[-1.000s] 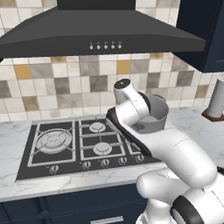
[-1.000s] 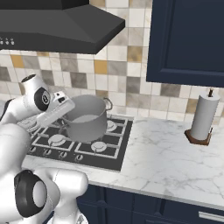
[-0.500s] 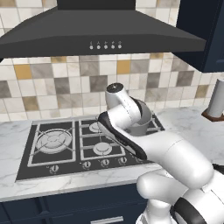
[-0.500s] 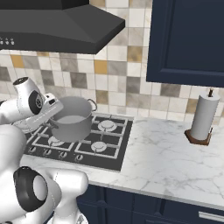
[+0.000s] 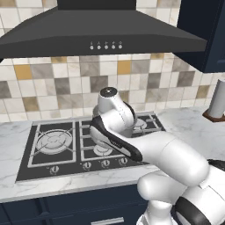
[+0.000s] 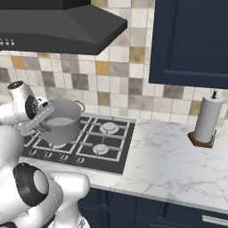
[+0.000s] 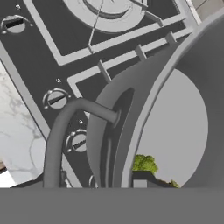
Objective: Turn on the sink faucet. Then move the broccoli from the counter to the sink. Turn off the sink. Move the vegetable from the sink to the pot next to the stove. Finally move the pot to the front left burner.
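**Pot held over the middle of the cooktop, broccoli inside**

From where I stand, the white arm's two-finger gripper (image 6: 44, 119) is clamped on the near rim of the round silver-grey metal cooking pot (image 6: 62, 127), one dark fingertip (image 7: 141, 180) inside the wall and the other outside. In the right base view the pot hangs over the left part of the black glass gas cooktop (image 6: 102, 147); whether its bottom touches the black grates there I cannot tell. One looped handle (image 6: 79, 105) sticks out on the pot's far side.

Looking along the hand, a curved grey handle (image 7: 59, 131) arches out from the pot's outer wall (image 7: 105, 131), and the small green broccoli floret (image 7: 145, 164) lies on the pale floor of the pot, just beside the inner fingertip and against the wall. Below the handle run the round stove knobs (image 7: 56, 99), with a strip of the white marble worktop with grey veins (image 7: 17, 140) beyond them.

The largest round silver burner with concentric rings (image 5: 53, 141) sits under its own square grate at the left end of the cooktop, bare, off to the left of the arm in the left base view. In that view the arm's bulk hides the pot.

A dark range hood (image 5: 103, 37) hangs above the cooktop. Well to the right, on the marble, a white paper-towel roll on a wooden stand (image 6: 207, 120) stands upright below a navy wall cabinet (image 6: 191, 42).
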You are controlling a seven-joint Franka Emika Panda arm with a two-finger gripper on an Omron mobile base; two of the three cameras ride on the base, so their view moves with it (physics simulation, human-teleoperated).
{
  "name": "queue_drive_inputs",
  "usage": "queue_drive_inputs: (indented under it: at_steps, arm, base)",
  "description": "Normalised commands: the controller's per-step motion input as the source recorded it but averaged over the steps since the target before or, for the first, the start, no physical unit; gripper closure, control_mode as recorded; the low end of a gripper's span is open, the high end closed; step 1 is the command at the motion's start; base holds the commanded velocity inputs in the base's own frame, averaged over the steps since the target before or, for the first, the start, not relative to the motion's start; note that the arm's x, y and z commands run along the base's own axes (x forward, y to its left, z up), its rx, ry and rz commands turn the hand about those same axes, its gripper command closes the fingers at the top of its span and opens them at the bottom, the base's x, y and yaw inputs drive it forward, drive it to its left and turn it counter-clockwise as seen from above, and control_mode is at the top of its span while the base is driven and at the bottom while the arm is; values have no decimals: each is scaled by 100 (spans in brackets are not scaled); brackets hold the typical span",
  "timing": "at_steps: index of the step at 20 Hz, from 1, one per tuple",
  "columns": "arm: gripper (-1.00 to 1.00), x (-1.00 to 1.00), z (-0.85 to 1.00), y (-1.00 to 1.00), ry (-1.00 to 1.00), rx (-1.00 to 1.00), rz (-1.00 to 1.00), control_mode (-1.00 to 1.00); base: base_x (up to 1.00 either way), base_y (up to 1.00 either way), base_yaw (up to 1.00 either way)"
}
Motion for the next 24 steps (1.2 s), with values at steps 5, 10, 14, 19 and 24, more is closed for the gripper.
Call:
queue_drive_inputs:
  at_steps: [5, 10, 14, 19, 24]
  arm:
    - [100, 19, -26, 13, 7, 0, 5, -100]
    - [100, 20, -29, 15, 6, 0, 4, -100]
    - [100, 18, -29, 20, 7, 0, 3, -100]
    - [100, 19, -30, 12, 5, -1, 1, -100]
    - [100, 13, -22, 14, 10, 0, 2, -100]
  base:
    - [0, 0, 0]
    - [0, 0, 0]
    - [0, 0, 0]
    - [0, 0, 0]
    - [0, 0, 0]
